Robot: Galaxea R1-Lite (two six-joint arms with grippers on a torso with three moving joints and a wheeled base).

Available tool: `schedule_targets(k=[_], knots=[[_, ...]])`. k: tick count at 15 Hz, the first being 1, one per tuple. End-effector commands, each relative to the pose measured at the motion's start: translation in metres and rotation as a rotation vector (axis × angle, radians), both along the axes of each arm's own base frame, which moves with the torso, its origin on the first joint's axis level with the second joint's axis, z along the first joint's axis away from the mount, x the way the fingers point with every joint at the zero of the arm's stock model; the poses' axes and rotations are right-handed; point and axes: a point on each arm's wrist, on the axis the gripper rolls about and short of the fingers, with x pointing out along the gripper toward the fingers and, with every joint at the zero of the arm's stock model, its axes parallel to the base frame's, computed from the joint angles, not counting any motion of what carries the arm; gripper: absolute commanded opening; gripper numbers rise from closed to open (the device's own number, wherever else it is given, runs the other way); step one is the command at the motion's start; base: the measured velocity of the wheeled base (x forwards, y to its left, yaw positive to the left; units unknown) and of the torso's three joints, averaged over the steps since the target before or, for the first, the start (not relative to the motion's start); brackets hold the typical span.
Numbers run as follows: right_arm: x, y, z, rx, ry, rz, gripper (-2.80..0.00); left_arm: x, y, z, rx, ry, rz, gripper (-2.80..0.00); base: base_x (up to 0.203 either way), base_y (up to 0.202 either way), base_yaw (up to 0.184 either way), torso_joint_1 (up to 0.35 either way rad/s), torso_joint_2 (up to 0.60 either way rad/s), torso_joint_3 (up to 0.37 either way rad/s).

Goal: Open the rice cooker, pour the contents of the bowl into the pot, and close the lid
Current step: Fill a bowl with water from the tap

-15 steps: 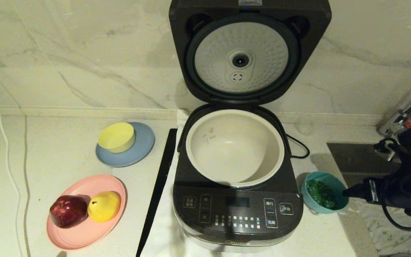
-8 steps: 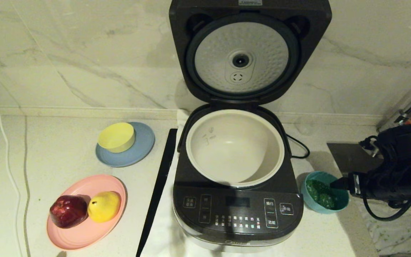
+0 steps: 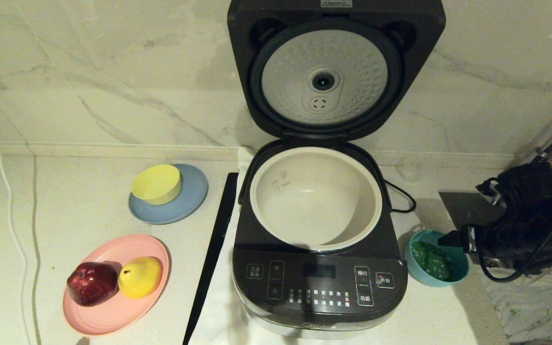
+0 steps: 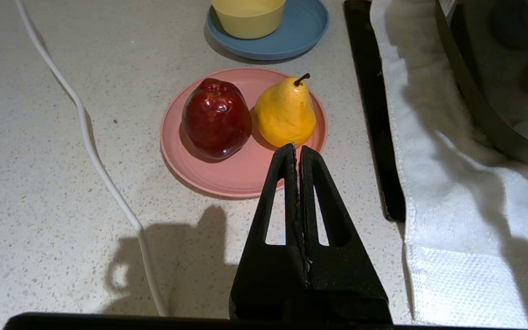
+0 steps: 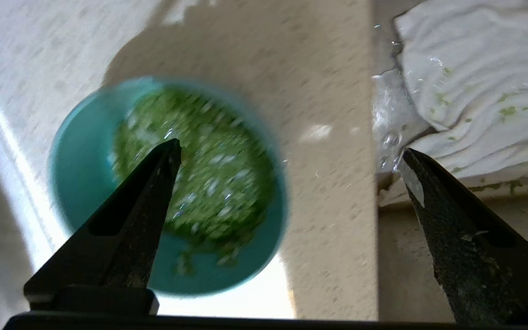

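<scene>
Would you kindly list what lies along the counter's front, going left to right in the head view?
Pink plate → dark red apple → yellow pear → dark grey rice cooker → teal bowl → right gripper.

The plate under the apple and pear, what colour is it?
Pink; the plate shows best in the left wrist view.

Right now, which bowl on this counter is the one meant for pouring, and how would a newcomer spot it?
Start at the large dark grey rice cooker with its lid raised against the marble wall. On the robot's right of its button panel stands a small round teal-blue plastic bowl, with the open right gripper at it. Unlike the small yellow bowl on the blue plate, it holds chopped bright-green bits.
</scene>
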Motion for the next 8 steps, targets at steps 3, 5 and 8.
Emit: schedule_targets(k=[3, 5, 8], knots=[[0.008, -0.006, -0.006, 0.0, 0.017, -0.019, 0.0, 0.001, 0.0, -0.002, 0.0, 0.008, 0.0, -2.8, 0.0, 0.0, 0.0, 0.0, 0.0, 0.0], [0.008, -0.008, -0.011, 0.0, 0.035, -0.026, 0.0, 0.001, 0.0, -0.002, 0.0, 0.008, 0.0, -2.8, 0.0, 0.0, 0.0, 0.0, 0.0, 0.0], [0.009, -0.012, -0.018, 0.001, 0.06, -0.037, 0.0, 0.001, 0.0, -0.002, 0.0, 0.008, -0.002, -2.8, 0.0, 0.0, 0.0, 0.0, 0.0, 0.0]])
